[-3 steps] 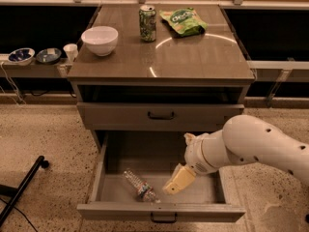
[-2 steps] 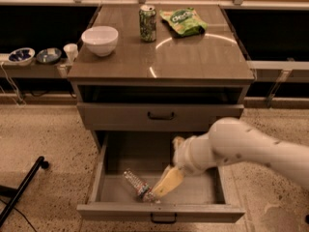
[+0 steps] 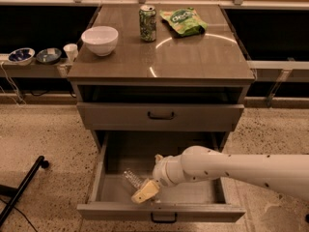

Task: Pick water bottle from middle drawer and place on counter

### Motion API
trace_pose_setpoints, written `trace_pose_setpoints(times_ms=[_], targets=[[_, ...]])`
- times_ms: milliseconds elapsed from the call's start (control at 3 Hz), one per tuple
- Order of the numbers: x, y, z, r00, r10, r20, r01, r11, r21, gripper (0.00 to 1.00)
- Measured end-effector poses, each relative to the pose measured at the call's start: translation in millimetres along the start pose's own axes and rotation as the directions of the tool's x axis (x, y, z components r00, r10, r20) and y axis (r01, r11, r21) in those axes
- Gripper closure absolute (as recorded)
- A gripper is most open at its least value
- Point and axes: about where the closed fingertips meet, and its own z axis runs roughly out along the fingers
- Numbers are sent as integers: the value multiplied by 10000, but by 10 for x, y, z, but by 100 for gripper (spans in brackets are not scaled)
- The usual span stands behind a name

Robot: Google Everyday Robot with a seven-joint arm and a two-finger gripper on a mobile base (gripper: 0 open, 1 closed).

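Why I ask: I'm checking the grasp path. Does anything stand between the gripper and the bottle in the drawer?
Nothing visible does. The gripper is down inside the open drawer, right at the bottle, which lies on the drawer floor; no other thing shows between them.

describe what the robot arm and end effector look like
The arm is a thick, smooth white tube with small dark specks, ending in a rounded wrist. The end effector, inside the middle drawer, is a stubby pale yellow-tan wedge. No cables show.
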Motion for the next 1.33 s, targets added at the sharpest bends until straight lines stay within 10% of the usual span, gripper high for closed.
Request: trace_pose_setpoints(times_ms=[667,1333], targets=[[-89,-447,709,9984,-414,388,370,9936,1071,0],[234,-519,1160,9991,-344,-246,368,9938,1051,11]])
